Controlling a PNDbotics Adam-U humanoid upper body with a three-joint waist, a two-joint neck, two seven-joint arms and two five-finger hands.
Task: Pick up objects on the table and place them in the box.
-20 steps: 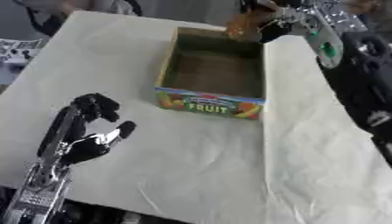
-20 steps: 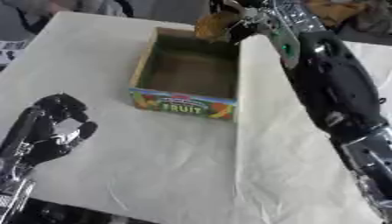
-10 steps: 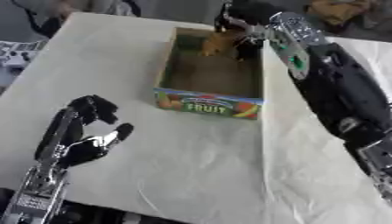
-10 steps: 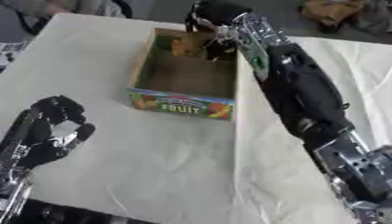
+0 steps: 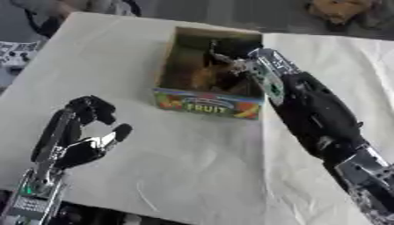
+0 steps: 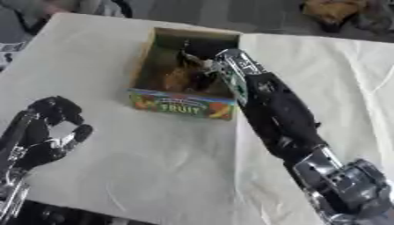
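Down inside the box (image 5: pixel 202 102), the right hand (image 5: pixel 231 61) reaches over the right wall with its fingers curled around a small brownish object (image 5: pixel 206 75), which sits low in the compartment, near or on the floor; whether it has touched down cannot be told. Its outline is blurred, a tan lump with a darker part, so what it is stays unclear. It looks small and light, probably carried easily in a fingertip pinch across its middle, and it does not look fragile, though that is a guess.

At the lower left, the left hand (image 5: pixel 81 134) hovers idle above the table (image 5: pixel 177 167), fingers half curled and holding nothing.

On the box's near face the word "FRUIT" is printed in yellow among coloured fruit pictures. Beyond the table's far edge lies another tan object (image 5: pixel 338 9).
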